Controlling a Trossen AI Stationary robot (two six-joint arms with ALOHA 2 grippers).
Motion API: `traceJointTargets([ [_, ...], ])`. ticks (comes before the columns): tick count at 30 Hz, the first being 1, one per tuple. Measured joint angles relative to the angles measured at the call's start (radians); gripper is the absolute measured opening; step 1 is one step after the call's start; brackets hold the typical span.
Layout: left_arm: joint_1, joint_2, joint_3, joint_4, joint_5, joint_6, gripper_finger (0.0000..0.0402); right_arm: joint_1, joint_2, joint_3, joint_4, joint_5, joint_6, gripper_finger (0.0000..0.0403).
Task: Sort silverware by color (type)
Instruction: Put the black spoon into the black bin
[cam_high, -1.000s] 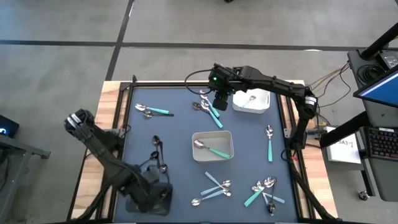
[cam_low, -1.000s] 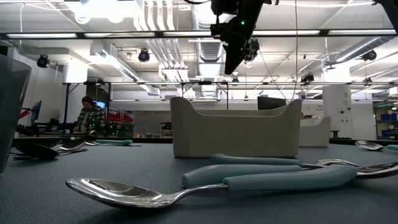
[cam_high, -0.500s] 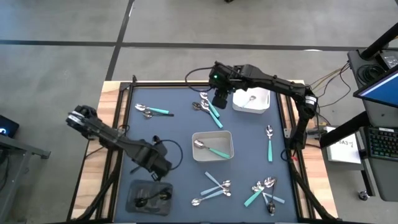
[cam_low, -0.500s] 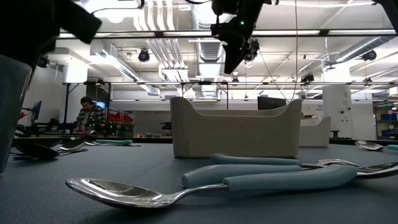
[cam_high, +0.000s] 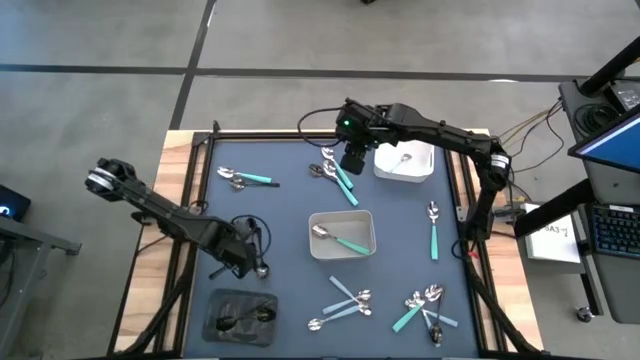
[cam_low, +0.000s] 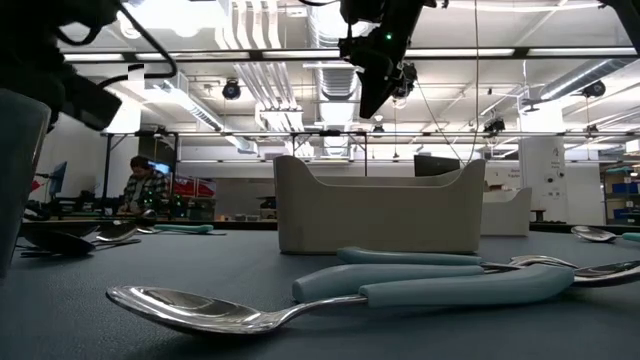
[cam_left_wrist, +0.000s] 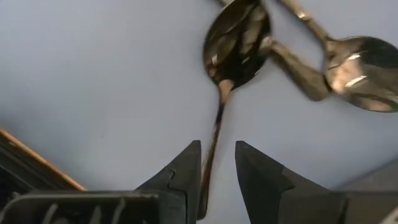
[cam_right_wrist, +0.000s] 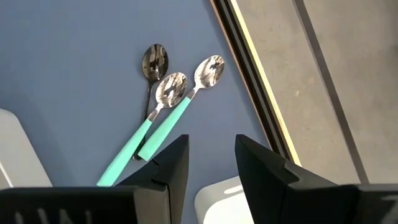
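No fully readable text, label, brand, number or sign appears in any view. A white sheet of paper (cam_high: 553, 238) lies beside the table at the right in the high view — it carries dark print, only partly legible. The screen (cam_high: 612, 128) above it shows only a plain blue face.

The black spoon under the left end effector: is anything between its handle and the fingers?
Nothing visible. In the left wrist view the black spoon has its thin handle already running into the gap of the left end effector, fingers open on either side.
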Motion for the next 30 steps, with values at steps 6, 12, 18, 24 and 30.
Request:
traceJointTargets([
  [6,0.000,-0.050,-0.081,0.064,0.016,-0.029,0.0082,0.000,0.000,0.000,0.016,0.000,0.000,0.0123],
  [12,0.001,-0.052,-0.122,0.185,-0.009,-0.021,0.0090,0.000,0.000,0.000,0.015,0.000,0.000,0.0123],
  [18,0.001,-0.002,-0.148,0.229,-0.028,-0.010,0.0097,0.000,0.000,0.000,0.015,0.000,0.000,0.0123],
  [24,0.002,0.080,-0.153,0.235,-0.021,-0.003,0.0106,0.000,0.000,0.000,0.015,0.000,0.000,0.0123],
  [30,0.002,0.102,-0.141,0.232,-0.022,0.034,0.0086,0.000,0.001,0.001,0.015,0.000,0.000,0.0123],
])
